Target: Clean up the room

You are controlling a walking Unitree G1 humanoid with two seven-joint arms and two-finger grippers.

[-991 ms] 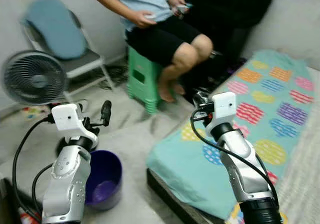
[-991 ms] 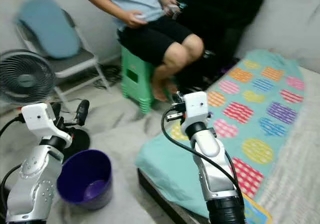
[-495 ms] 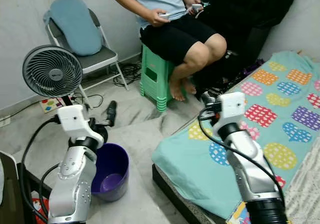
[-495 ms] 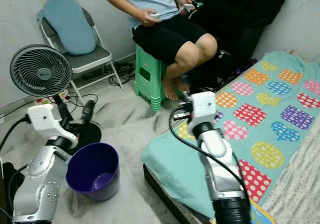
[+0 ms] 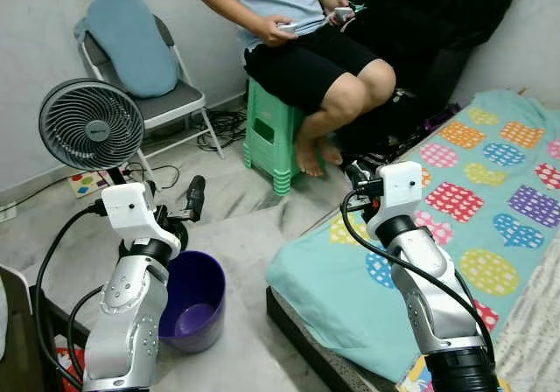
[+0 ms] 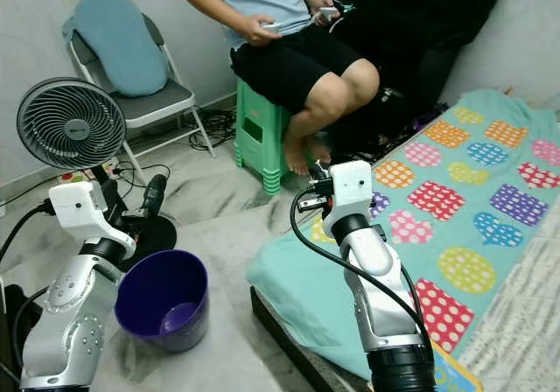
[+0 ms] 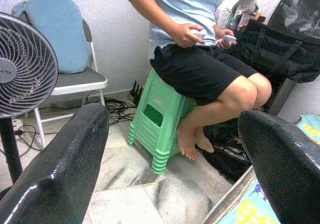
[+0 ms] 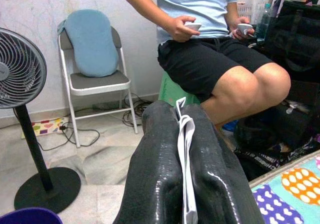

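White scrap (image 8: 186,149), thin and crumpled, sits pinched between the right gripper (image 8: 182,134) fingers in the right wrist view; from the head it is too small to make out. Left gripper (image 5: 194,191) hangs wide apart above the purple bucket (image 5: 194,300). Beyond stand a fan (image 5: 91,126), a folding chair (image 5: 166,103) and a person (image 5: 306,51) on a green stool (image 5: 267,138), beside the spotted bed cover (image 5: 477,191)

A bucket (image 5: 194,309) stands on the floor (image 5: 254,234) just left of the mattress's (image 5: 455,234) near corner. Behind the bucket stands a pedestal fan (image 5: 91,126), with a folding chair (image 5: 144,68) behind it by the wall. A person (image 5: 302,33) sits on a stool (image 5: 271,143) beyond the mattress's far-left edge
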